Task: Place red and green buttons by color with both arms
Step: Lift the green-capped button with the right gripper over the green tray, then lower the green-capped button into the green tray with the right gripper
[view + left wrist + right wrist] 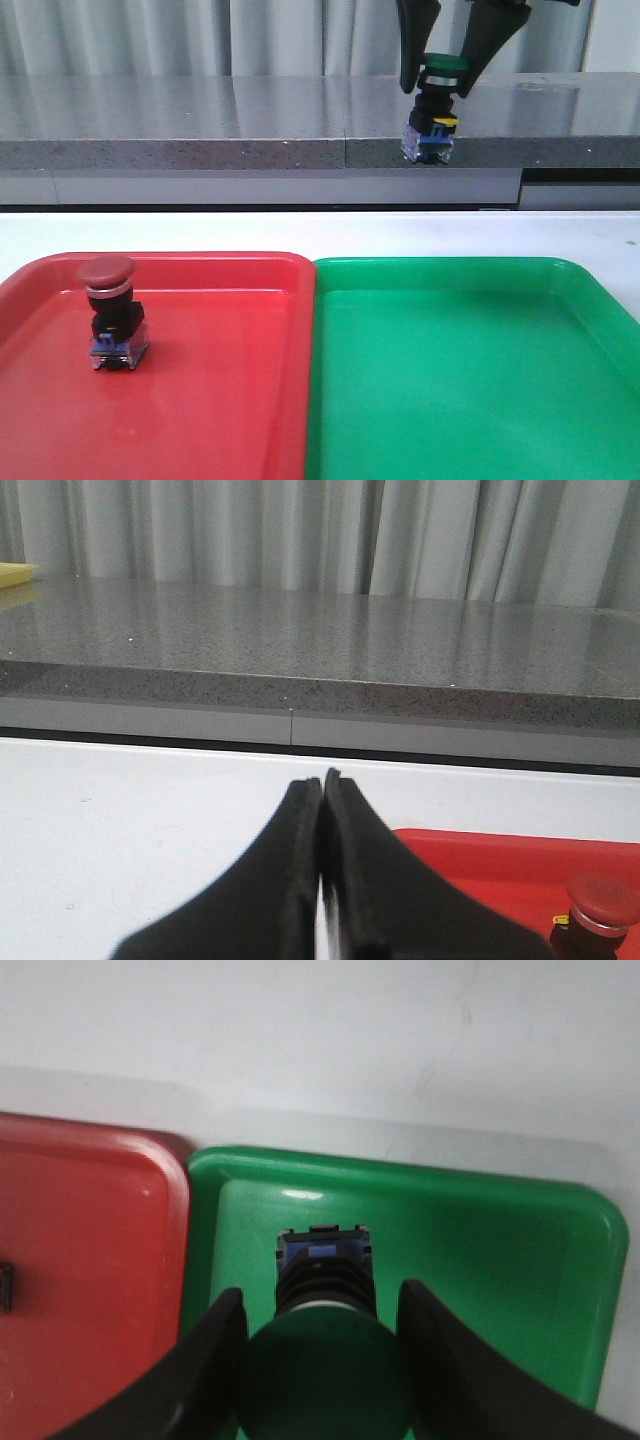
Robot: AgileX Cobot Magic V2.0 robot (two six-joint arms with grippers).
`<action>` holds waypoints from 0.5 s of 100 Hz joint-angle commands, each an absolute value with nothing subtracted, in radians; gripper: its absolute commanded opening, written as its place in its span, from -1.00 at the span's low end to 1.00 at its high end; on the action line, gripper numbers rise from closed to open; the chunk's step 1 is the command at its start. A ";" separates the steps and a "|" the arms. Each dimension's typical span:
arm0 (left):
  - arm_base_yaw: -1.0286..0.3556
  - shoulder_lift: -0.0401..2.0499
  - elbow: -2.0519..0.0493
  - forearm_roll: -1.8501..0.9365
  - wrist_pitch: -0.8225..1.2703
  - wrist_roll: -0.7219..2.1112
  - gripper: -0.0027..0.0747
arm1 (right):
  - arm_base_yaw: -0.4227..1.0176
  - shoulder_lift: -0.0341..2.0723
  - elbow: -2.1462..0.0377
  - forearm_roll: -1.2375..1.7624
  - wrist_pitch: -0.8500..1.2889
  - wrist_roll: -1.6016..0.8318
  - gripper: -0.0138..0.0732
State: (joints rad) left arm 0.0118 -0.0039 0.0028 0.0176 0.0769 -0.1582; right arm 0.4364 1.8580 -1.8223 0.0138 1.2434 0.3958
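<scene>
One push-button and two trays are seen on the white worktop (320,230). One red tray (200,400) is laid on the left and one green tray (470,400) on the right, their long edges touching.

The red button (112,315) is stood upright inside the red tray, toward its left part, with its dark red cap on top and its blue base on the tray floor. It is touched by nothing.

The green button (435,105) is held in the air, high above the green tray, cap upward and blue base hanging below. It is clamped at the cap between the two fingers of the right gripper (440,75); in the right wrist view the green tray's floor is seen beneath it.

The left gripper (322,880) is held beside the red tray, its two fingers pressed together with nothing between them.
</scene>
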 commanded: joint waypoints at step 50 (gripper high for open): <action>0.014 -0.038 0.012 0.009 0.000 -0.158 -0.98 | 0.457 1.655 -1.321 0.009 0.901 0.495 -0.11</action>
